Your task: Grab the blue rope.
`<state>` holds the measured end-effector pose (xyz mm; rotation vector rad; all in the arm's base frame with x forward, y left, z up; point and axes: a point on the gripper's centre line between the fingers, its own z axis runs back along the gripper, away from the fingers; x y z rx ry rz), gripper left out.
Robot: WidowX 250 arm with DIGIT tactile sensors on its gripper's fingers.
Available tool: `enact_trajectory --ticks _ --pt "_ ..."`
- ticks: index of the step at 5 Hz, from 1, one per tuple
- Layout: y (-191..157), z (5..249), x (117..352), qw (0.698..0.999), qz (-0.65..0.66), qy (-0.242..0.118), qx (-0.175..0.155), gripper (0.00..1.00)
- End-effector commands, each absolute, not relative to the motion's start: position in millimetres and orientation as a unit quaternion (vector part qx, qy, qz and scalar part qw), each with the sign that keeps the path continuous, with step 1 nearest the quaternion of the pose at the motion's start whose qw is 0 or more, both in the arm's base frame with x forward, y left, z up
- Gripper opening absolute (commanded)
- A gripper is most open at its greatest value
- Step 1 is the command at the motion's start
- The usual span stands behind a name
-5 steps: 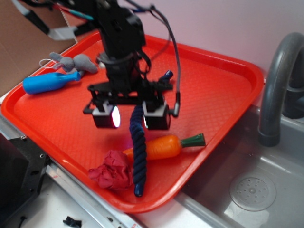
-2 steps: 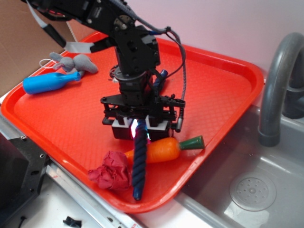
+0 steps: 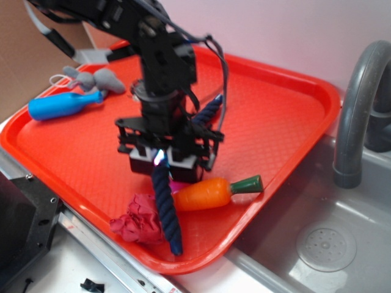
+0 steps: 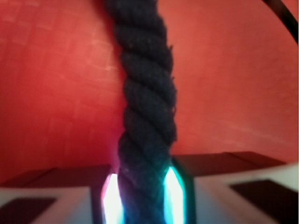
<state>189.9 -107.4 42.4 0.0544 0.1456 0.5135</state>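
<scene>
The blue rope (image 3: 167, 210) is dark navy and twisted. It runs from behind the arm down to the tray's front rim. My gripper (image 3: 160, 163) is shut on the blue rope near its middle. In the wrist view the rope (image 4: 147, 93) fills the centre, pinched between my two lit pads (image 4: 110, 198). The rope's lower end hangs over a red crumpled cloth (image 3: 137, 221) and lies beside the toy carrot (image 3: 208, 192). Its upper end (image 3: 211, 105) sticks out behind the gripper.
Everything sits in a red tray (image 3: 287, 104). A light-blue plastic bottle (image 3: 58, 107) and a grey plush toy (image 3: 95, 79) lie at the tray's far left. A grey sink (image 3: 317, 244) and a faucet (image 3: 357, 110) stand to the right.
My gripper came down over the rope and shut on it. It has since shifted left a little, and the rope now runs by the carrot's left tip.
</scene>
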Motion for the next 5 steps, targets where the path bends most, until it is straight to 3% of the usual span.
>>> enact_trajectory --ticks 1,2,3,4,5 --pt "-62 152 205 0.990 0.126 0.033 -0.045 0.00" --pt "-34 203 186 0.994 0.107 0.012 -0.036 0.00" --pt "-12 230 167 0.988 0.147 -0.033 -0.037 0.00" --pt "-4 235 156 0.983 0.157 -0.075 -0.052 0.00" --pt "-5 230 160 0.989 0.126 -0.063 -0.034 0.00"
